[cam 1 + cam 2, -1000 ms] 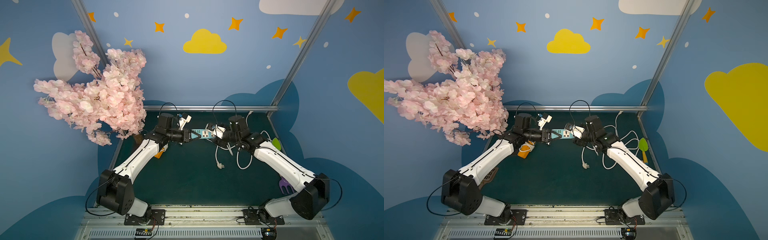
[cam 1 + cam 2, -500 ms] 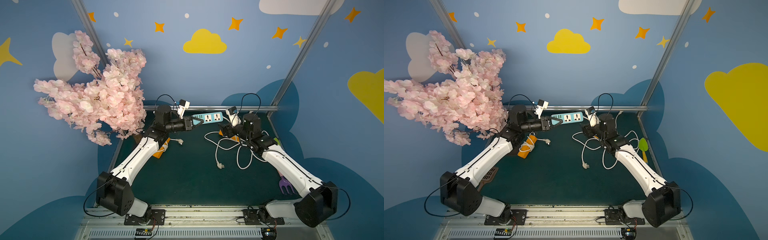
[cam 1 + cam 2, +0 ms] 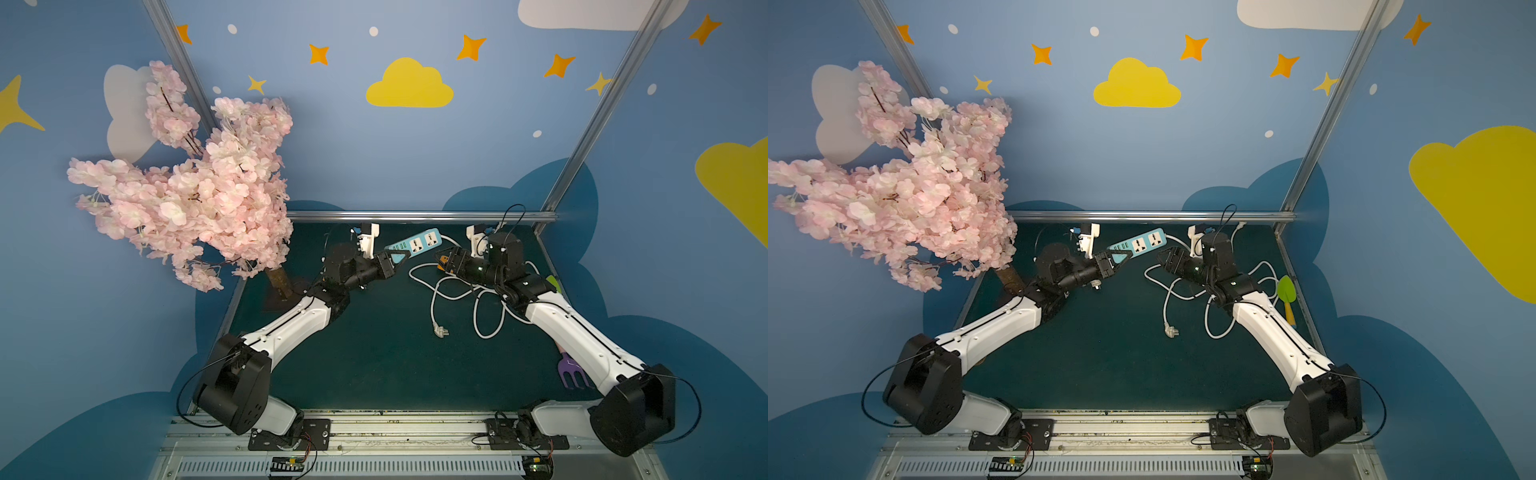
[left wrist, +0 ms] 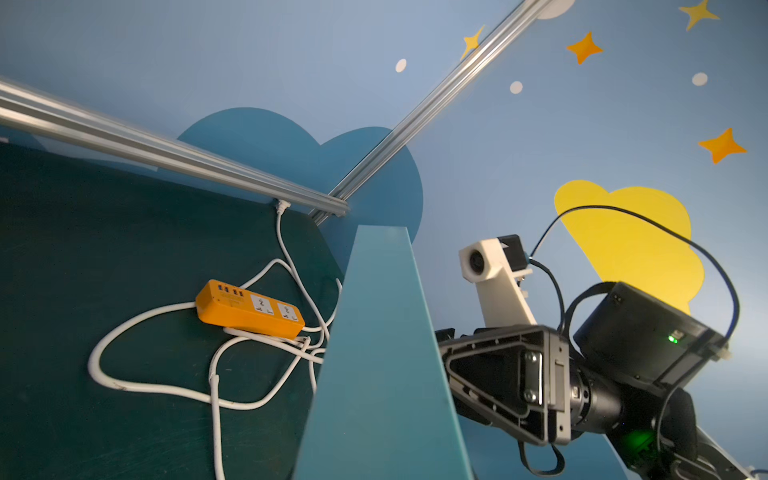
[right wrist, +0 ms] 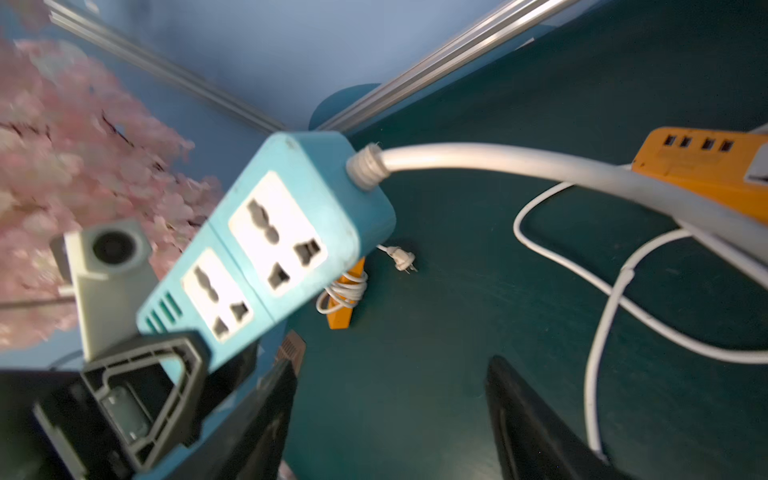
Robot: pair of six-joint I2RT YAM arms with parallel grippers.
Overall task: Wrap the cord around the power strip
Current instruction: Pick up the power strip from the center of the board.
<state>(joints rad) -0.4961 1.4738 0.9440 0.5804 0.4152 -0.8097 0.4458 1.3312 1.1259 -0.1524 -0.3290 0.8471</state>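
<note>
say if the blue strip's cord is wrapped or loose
Loose: the cord trails from its end to the table, none wound around the blue power strip.

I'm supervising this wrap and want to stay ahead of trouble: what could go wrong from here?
1. The left gripper pinches the strip only at one end, in the air; a tug on the cord could twist it loose.
2. Nearby, white loops lie tangled by the orange strip; the open right gripper might grab the wrong cord or drag that strip.
</note>
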